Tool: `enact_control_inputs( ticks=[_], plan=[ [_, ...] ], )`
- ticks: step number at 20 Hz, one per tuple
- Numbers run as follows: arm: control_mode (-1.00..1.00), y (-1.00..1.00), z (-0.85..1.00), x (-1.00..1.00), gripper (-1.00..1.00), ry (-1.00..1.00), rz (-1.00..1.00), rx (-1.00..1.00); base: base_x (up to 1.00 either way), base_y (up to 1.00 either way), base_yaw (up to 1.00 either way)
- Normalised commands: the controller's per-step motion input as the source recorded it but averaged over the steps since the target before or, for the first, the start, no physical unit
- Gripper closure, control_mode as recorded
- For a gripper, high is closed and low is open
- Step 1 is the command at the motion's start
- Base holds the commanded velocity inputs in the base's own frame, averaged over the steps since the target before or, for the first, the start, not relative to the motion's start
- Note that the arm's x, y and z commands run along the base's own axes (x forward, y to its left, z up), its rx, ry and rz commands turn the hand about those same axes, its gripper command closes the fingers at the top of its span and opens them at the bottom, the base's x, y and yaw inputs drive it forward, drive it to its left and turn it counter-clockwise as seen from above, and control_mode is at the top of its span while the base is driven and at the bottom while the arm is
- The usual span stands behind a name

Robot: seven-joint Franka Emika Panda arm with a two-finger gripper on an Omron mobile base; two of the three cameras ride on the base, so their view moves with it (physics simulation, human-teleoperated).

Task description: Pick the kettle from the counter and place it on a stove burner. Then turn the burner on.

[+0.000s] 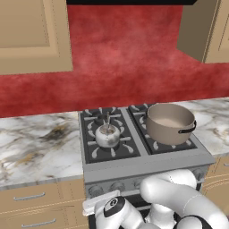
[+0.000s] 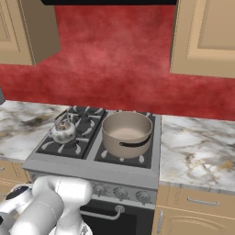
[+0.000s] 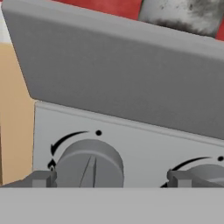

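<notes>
Kettle [image 1: 108,135]: sits on stove burner [image 1: 108,139], placing done
Knob [image 3: 89,164]: between spread gripper [image 3: 109,179] fingertips, unturned
Left: turn burner on

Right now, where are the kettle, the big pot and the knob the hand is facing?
kettle [image 1: 108,136], left base view, its rounded body.
pot [image 2: 126,134], right base view, its inner wall.
knob [image 3: 89,165], hand view, its round face.

Mottled red wall [image 1: 120,58], tan upper cabinets [image 1: 31,36], apparently plain-fronted.
</notes>
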Motion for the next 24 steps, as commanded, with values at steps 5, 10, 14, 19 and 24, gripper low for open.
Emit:
enact_control_inputs(
  ticks=[5, 10, 14, 19, 24],
  plan=[
    [-1.0, 0.01, 0.0, 0.0, -1.0, 0.0, 0.0, 0.03, 0.0, 0.0, 0.0],
    [-1.0, 0.0, 0.0, 0.03, -1.0, 0.0, 0.0, 0.0, 0.0, 0.0, 0.0],
    [-1.0, 0.0, -0.13, 0.2, -1.0, 0.0, 0.0, 0.0, 0.0, 0.0, 0.0],
    [-1.0, 0.02, -0.26, 0.29, -1.0, 0.0, 0.0, 0.0, 0.0, 0.0, 0.0],
    [-1.0, 0.14, -0.43, 0.09, -1.0, 0.02, 0.0, 0.05, 0.0, 0.0, 0.0]
  ],
)
